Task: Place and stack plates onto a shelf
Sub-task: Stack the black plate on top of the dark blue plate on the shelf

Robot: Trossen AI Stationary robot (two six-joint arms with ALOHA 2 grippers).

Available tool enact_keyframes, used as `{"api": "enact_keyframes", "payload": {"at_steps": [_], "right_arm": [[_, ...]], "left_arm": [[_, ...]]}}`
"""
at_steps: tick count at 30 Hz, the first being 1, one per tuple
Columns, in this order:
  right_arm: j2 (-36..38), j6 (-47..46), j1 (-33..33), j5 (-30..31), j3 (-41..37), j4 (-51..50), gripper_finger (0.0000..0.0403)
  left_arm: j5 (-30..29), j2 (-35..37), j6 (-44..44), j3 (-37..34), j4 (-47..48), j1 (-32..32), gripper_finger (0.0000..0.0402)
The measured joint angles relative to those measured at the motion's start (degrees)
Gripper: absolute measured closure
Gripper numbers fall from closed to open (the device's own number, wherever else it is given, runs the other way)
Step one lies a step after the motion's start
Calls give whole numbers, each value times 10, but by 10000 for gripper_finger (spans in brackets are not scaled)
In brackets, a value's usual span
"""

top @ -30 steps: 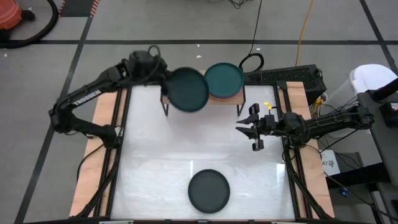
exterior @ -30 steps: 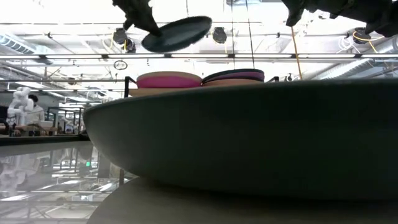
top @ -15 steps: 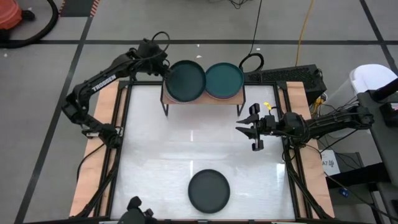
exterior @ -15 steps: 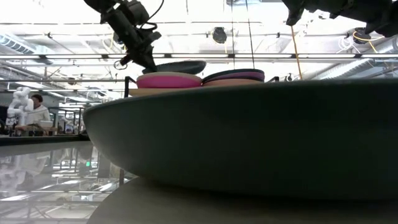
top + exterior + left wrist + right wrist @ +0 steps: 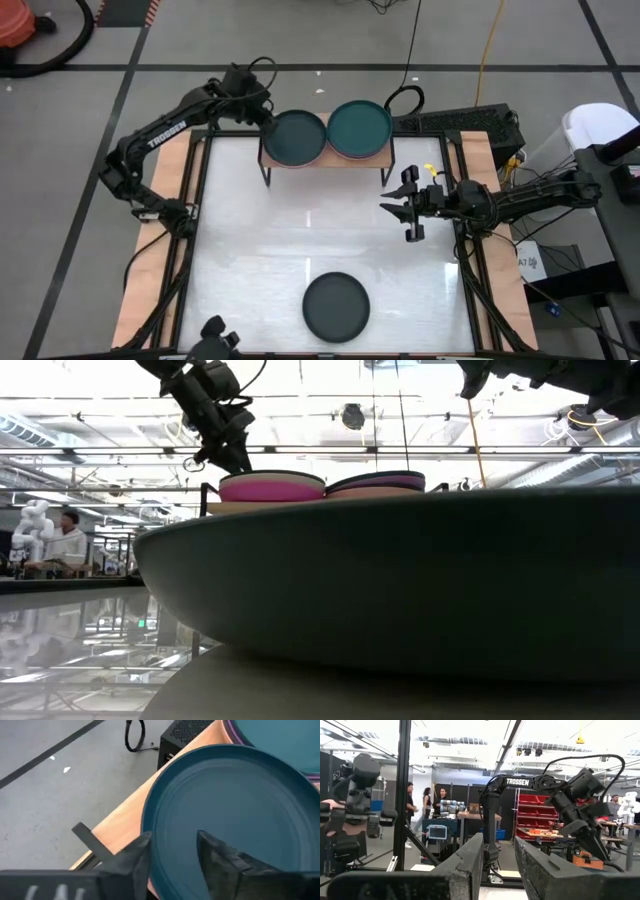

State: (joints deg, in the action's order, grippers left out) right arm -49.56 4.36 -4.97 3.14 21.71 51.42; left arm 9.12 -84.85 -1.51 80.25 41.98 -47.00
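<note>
Left end effector point(image 5: 268, 122) opening around the rim of a teal plate point(image 5: 295, 137) lying atop the left stack on the shelf point(image 5: 385, 155). Right end effector point(image 5: 398, 210), fingers apart, hovers over the desk point(image 5: 250, 250); a dark grey plate point(image 5: 336, 307) lies near the front edge.

We find the scene brightly and evenly lit from overhead, the white tabletop point(image 5: 250, 250) in the high view carrying a broad soft glare with only faint shadows beneath the shelf point(image 5: 325, 160) and the arms. In the low view the ceiling lights point(image 5: 350, 415) are blown out, the arms read as near silhouettes against them, and a dark plate point(image 5: 400, 580) close to the lens fills the foreground out of focus. In the wrist views we note each arm's own fingers point(image 5: 220, 860) blurred at close range, and strong backlight from the room's ceiling fixtures point(image 5: 530, 747).
</note>
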Motion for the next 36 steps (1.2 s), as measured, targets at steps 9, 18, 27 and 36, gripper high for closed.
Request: {"api": "enact_keyframes", "payload": {"at_steps": [9, 18, 27, 36], "right_arm": [[0, 2, 0, 1, 0, -18, 309], [0, 7, -1, 27, 0, -56, 309], [-82, -22, -2, 39, 127, -270, 309], [-251, -22, -14, 73, 260, -424, 309]], "left_arm": [[79, 102, -40, 27, -42, 4, 202], [126, 320, -21, -67, -207, 85, 202], [87, 507, 9, -290, -320, 137, 202], [87, 621, 32, -428, -376, 150, 202]]}}
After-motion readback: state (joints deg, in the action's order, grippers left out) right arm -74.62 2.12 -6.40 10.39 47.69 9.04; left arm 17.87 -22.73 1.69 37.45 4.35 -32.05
